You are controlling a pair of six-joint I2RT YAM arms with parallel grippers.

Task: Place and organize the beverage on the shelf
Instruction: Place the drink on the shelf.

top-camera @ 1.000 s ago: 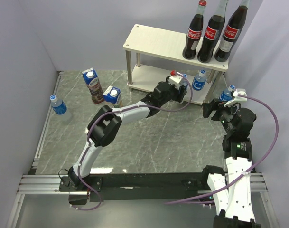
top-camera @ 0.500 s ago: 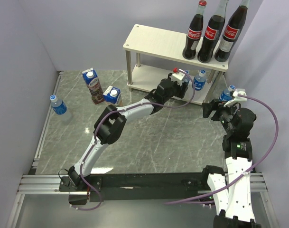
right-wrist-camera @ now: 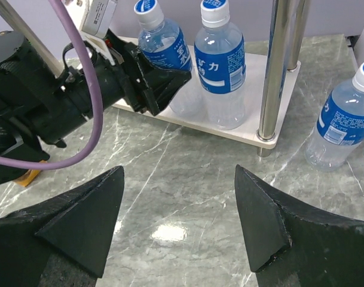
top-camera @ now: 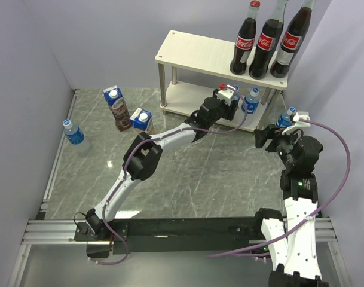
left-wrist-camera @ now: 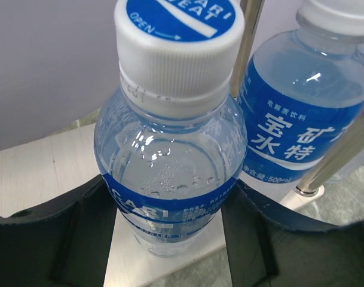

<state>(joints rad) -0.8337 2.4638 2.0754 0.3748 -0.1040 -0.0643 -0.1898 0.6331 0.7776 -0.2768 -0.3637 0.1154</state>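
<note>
My left gripper (top-camera: 229, 103) is shut on a small blue-labelled water bottle (left-wrist-camera: 170, 161) and holds it slightly tilted over the shelf's lower board (left-wrist-camera: 44, 173). It is right beside a second water bottle (left-wrist-camera: 301, 119) standing there. Both bottles show in the right wrist view, the held bottle (right-wrist-camera: 164, 48) and the standing bottle (right-wrist-camera: 220, 66). Three Coca-Cola bottles (top-camera: 265, 42) stand on the shelf's top board (top-camera: 196, 52). My right gripper (right-wrist-camera: 179, 221) is open and empty over the floor before the shelf. A third water bottle (right-wrist-camera: 343, 119) stands beside it.
A fourth water bottle (top-camera: 74, 133) stands at the far left by the wall. A tall brown chocolate-drink carton (top-camera: 117, 107) and a smaller blue-topped carton (top-camera: 142, 119) stand left of the shelf. A metal shelf leg (right-wrist-camera: 277, 72) rises at the lower board's front right corner. Purple walls close in on both sides.
My left arm has reached further right and in, carrying the water bottle onto the lower tier next to the standing bottle. My right arm has not moved.
</note>
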